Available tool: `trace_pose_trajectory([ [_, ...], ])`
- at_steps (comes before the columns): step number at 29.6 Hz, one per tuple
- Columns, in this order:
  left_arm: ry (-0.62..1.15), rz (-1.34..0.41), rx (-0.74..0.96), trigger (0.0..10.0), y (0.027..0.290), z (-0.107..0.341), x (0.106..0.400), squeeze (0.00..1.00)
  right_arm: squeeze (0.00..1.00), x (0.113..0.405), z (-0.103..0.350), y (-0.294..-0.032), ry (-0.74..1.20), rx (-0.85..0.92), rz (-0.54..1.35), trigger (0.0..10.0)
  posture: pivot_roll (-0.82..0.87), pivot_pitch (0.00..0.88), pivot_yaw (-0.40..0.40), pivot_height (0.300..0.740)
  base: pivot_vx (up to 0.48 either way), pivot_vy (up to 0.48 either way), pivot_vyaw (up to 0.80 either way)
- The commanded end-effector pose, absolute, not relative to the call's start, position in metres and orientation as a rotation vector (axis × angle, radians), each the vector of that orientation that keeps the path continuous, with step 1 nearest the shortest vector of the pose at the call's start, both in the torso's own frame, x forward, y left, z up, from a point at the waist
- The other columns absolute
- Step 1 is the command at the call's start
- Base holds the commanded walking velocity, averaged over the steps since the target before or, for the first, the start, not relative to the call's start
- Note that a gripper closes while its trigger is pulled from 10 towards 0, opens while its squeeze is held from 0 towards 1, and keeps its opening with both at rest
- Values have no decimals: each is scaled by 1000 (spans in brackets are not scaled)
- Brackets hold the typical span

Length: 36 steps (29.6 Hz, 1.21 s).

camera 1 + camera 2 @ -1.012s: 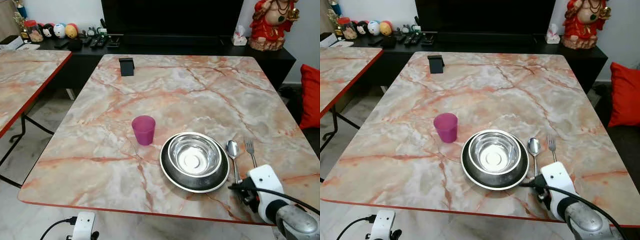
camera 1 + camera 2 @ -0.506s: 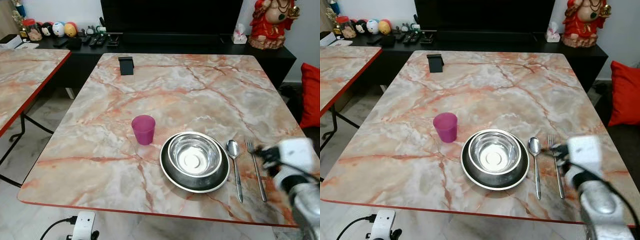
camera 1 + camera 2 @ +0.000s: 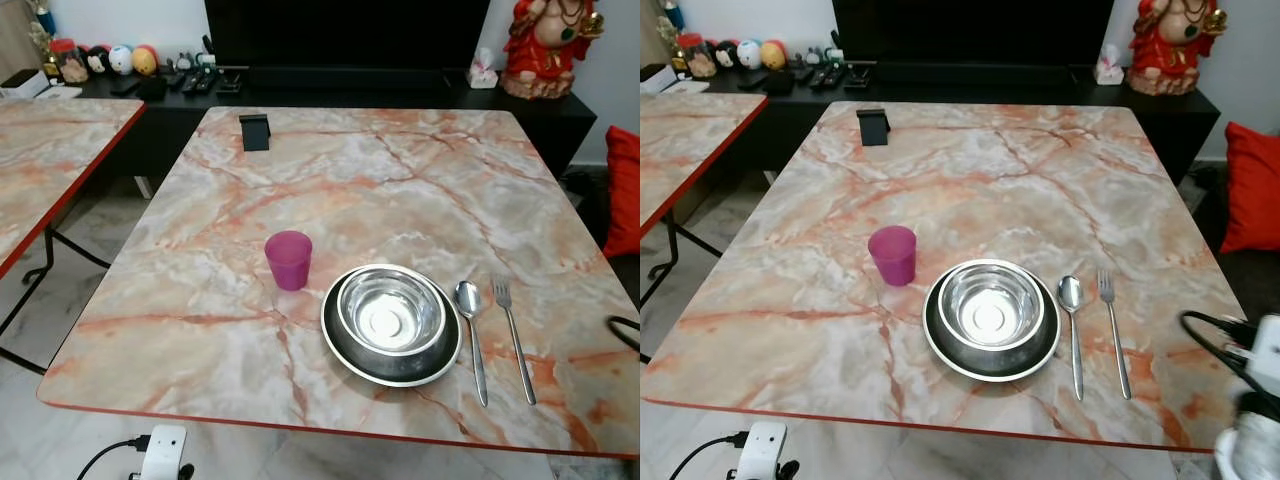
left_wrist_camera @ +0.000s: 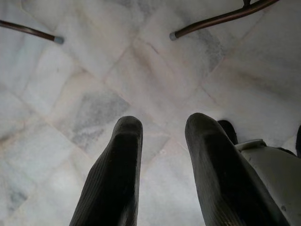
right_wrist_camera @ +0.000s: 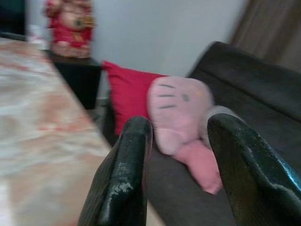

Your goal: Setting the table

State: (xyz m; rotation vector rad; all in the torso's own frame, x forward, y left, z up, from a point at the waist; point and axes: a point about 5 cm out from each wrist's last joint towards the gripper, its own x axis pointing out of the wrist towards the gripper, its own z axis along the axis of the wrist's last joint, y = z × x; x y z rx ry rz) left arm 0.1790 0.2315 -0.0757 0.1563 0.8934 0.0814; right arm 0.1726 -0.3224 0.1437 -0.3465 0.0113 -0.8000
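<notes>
Table (image 3: 400, 170) setting looks complete: a bowl (image 3: 390, 312) is nested on a plate (image 3: 345, 350), with a cup (image 3: 288, 260) just left and a spoon (image 3: 470, 320) and fork (image 3: 512, 330) just right. Both grippers, right (image 5: 176, 174) and left (image 4: 162, 169), are held open and empty, off the table; no further placing seems needed.

Right arm (image 3: 1252, 400): 1.0 s ago its white wrist housing sat over the marble table's (image 3: 400, 180) near edge at about 5 o'clock from the steel bowl (image 3: 389, 311), covering the lower handles of the spoon (image 3: 471, 327) and fork (image 3: 513, 335). At 0.5 s ago it had swung to 3 o'clock of the fork, blurred. Now it is off the table, past the right edge. Spoon and fork now lie fully exposed, side by side, at 3 o'clock of the bowl. Right gripper (image 5: 178, 165) fingers apart, empty.
</notes>
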Motion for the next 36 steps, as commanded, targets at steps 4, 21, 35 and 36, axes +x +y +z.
trace_pose_trajectory([
  [4, 909, 70, 177, 10000, 232, -78, 173, 0, 0, 179, 141, -317, -20, -312, -763, 10000, -69, 0, 36, 740, 0, 0, 0],
  [21, 898, 110, 150, 10000, 233, -77, 175, 0, 0, 211, 150, -288, -99, -272, -596, 10000, -47, 0, 21, 740, 0, 227, 0],
  [35, 911, 124, 145, 10000, 234, -78, 174, 0, 0, 226, 161, -274, -146, -313, -501, 10000, -38, 0, 18, 740, 0, 433, 150],
  [36, 911, 124, 145, 10000, 234, -78, 174, 0, 0, 226, 161, -274, -146, -313, -501, 10000, -38, 0, 18, 740, 0, 394, 800],
])
